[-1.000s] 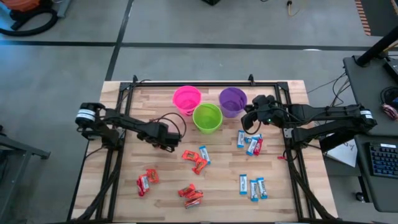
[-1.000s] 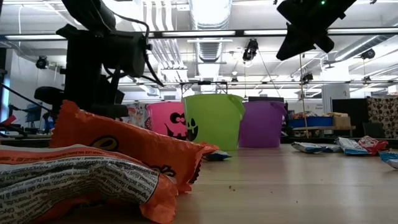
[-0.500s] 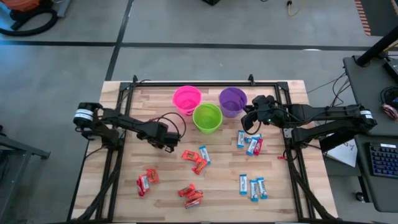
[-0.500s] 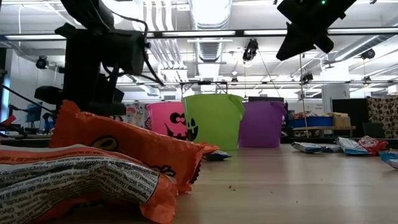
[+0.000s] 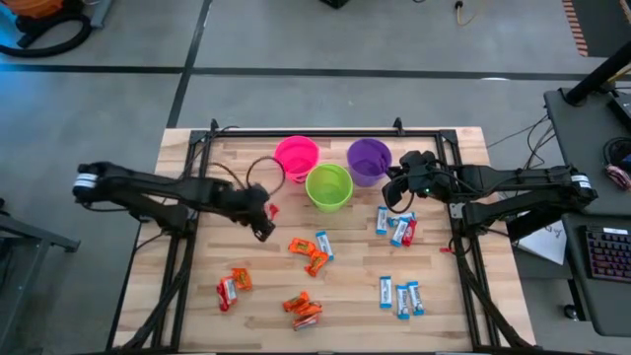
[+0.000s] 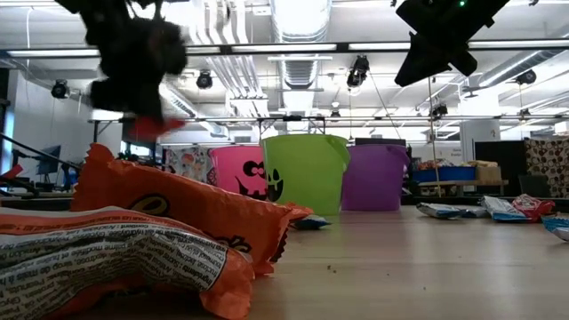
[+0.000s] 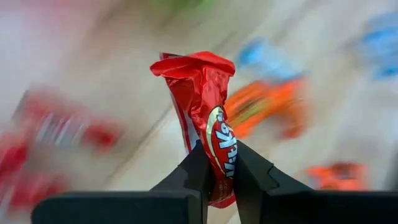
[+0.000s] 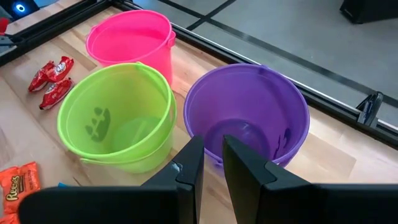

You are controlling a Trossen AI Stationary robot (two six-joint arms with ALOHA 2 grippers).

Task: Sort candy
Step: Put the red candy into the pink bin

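Note:
My left gripper (image 5: pixel 266 223) hangs over the table's left middle, shut on a red candy (image 7: pixel 208 118) that also shows in the low view (image 6: pixel 156 127). Pink (image 5: pixel 297 158), green (image 5: pixel 328 186) and purple (image 5: pixel 369 161) cups stand upright on their bases at the far middle. More candy lies flat in groups: orange and blue (image 5: pixel 311 251), red (image 5: pixel 232 286), orange (image 5: pixel 303 311), blue (image 5: pixel 399 296), blue and red (image 5: pixel 397 227). My right gripper (image 5: pixel 392 187) waits slightly open and holding nothing, raised beside the purple cup (image 8: pixel 249 118). My left gripper pinches the red candy between its two fingers, on the wrapper's flat faces near one end (image 7: pixel 221 163). The rest of the wrapper sticks out past the fingertips (image 7: pixel 199 168) to a free crimped end (image 7: pixel 193 65). The fingers slant downward, and the candy is lifted clear of the table.
Three red candies (image 8: pixel 51 74) lie on the wood beside the pink cup. A black frame rail (image 5: pixel 325 133) runs along the table's far edge and down both sides. Orange wrappers (image 6: pixel 178 213) lie close to the low camera. Bare wood (image 5: pixel 345 271) shows between the candy groups.
My left gripper has risen from the tabletop with the red candy, which is now lifted clear. It has tipped from pointing nearly straight down to a slant, and the arm behind it has drawn back toward the table's left edge.

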